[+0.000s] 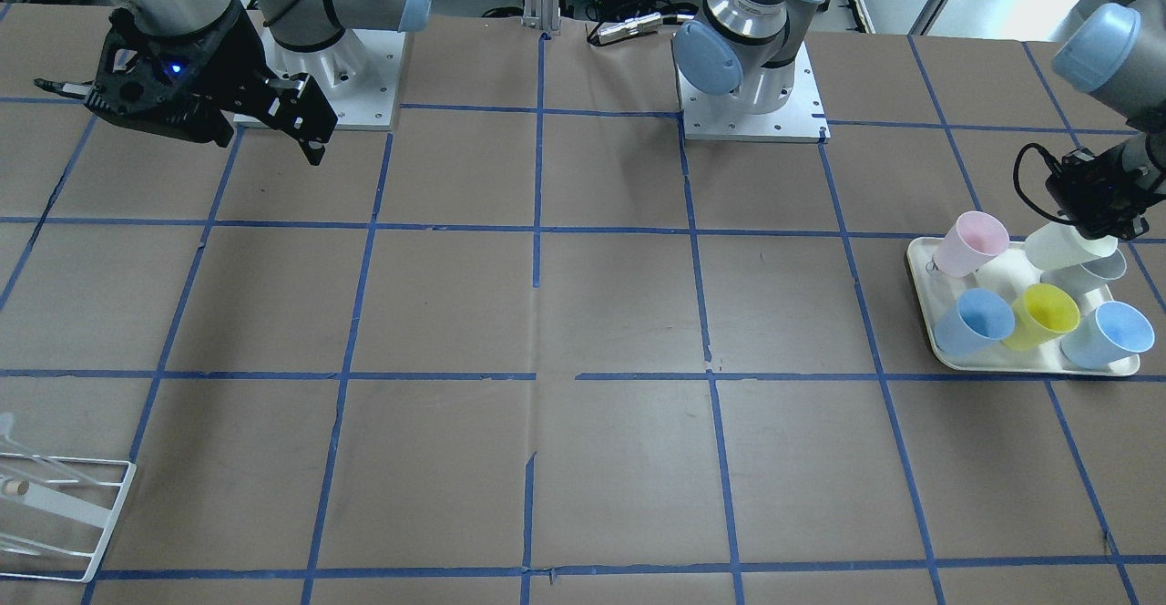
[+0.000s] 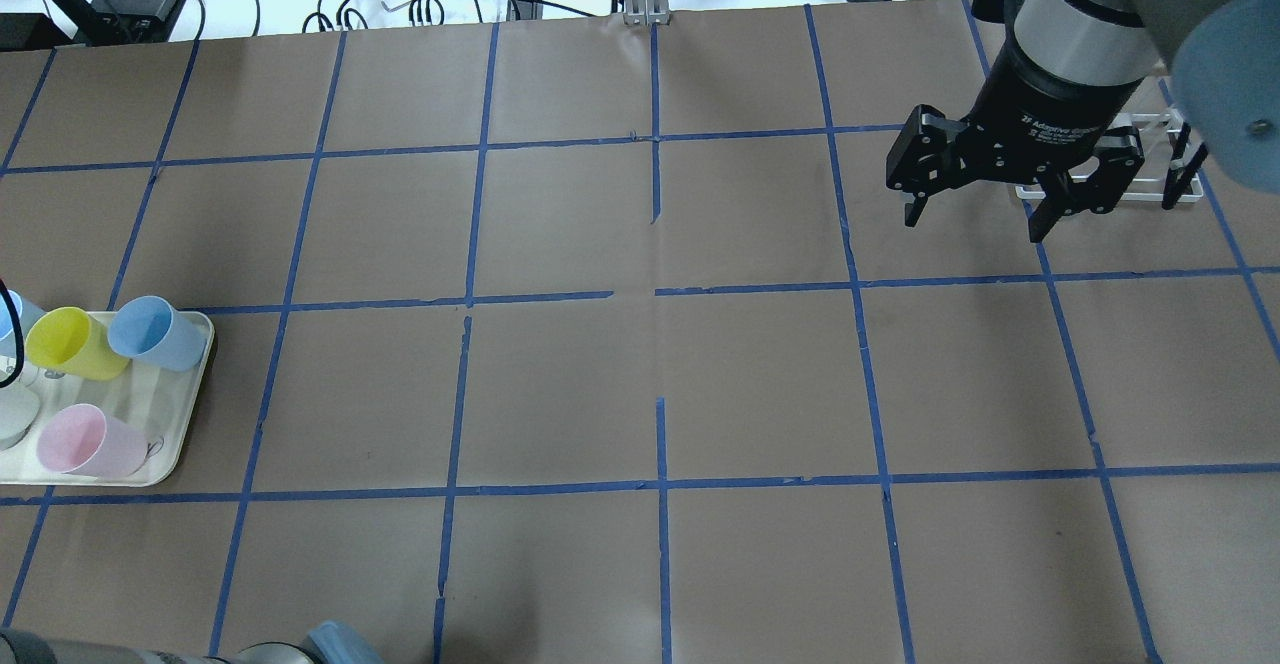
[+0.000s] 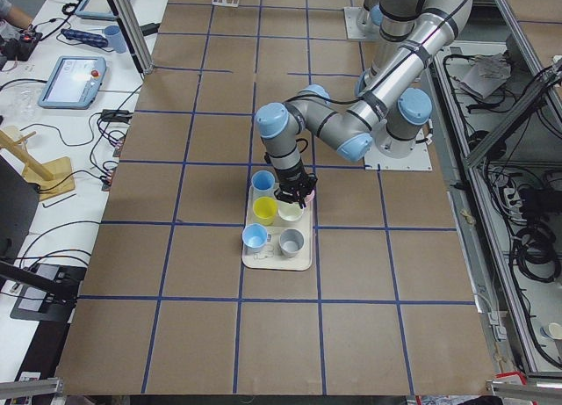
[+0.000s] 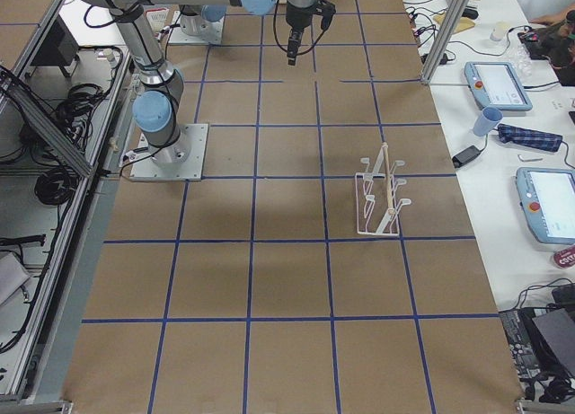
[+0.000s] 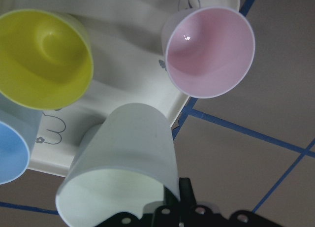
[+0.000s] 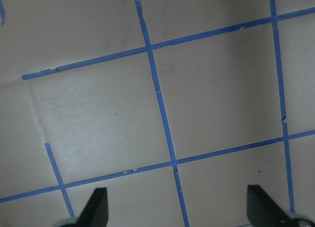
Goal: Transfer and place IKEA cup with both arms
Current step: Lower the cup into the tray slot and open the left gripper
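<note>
The IKEA cup (image 1: pixel 1068 245) is pale cream-white and hangs tilted over the back of the white tray (image 1: pixel 920 286). My left gripper (image 1: pixel 1093 204) is shut on its rim. In the left wrist view the cup (image 5: pixel 128 153) fills the lower middle, mouth toward the camera, with one black finger (image 5: pixel 184 190) on its rim. My right gripper (image 2: pixel 975 216) is open and empty, high over the table's other end. The right wrist view shows its two fingertips (image 6: pixel 98 205) spread over bare taped paper.
The tray holds a pink cup (image 1: pixel 970 242), a yellow cup (image 1: pixel 1043 313), two blue cups (image 1: pixel 975 321) and a grey cup (image 1: pixel 1098 270). A white wire rack (image 2: pixel 1150 159) stands at the far right, behind my right gripper. Blue tape grids the brown table.
</note>
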